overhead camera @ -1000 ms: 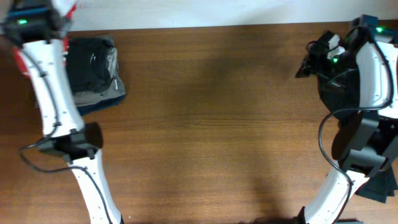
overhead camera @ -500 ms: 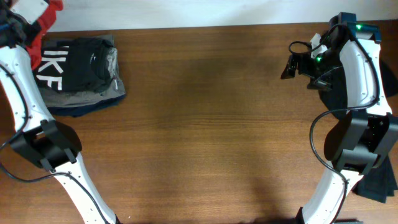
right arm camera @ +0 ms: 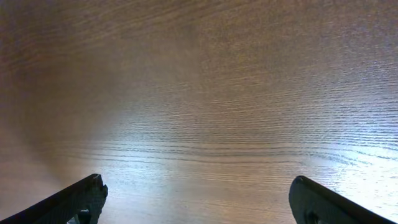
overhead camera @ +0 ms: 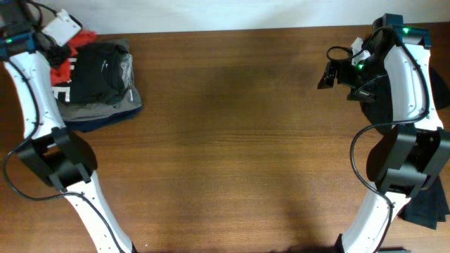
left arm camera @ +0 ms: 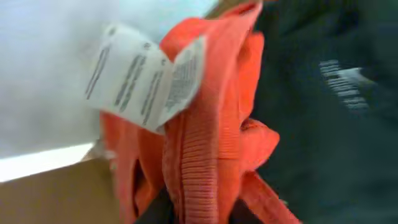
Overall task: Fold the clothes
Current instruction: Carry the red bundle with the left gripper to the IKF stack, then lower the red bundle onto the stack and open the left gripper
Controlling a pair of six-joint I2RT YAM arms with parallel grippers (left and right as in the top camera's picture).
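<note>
Shirt being lowered onto the pile | T-shirt (overhead camera: 70, 41) is bunching at the far-left corner against the folded pile (overhead camera: 102, 70) | left gripper (overhead camera: 60, 36) is holding the cloth | right gripper (right arm camera: 196, 190) is hanging wide open and empty, far right over the bench (overhead camera: 232, 140)

Table (overhead camera: 232, 140) centre: broad bare wood, free passage left to right. Far-left corner blocked: folded stack (overhead camera: 98, 88), red-orange shirt (overhead camera: 68, 55) bunched over its left edge, left arm (overhead camera: 31, 91) alongside. Right edge: right arm (overhead camera: 408, 77), dark garments (overhead camera: 430, 209). Under right pincer (right arm camera: 199, 199): bare wood only.
</note>
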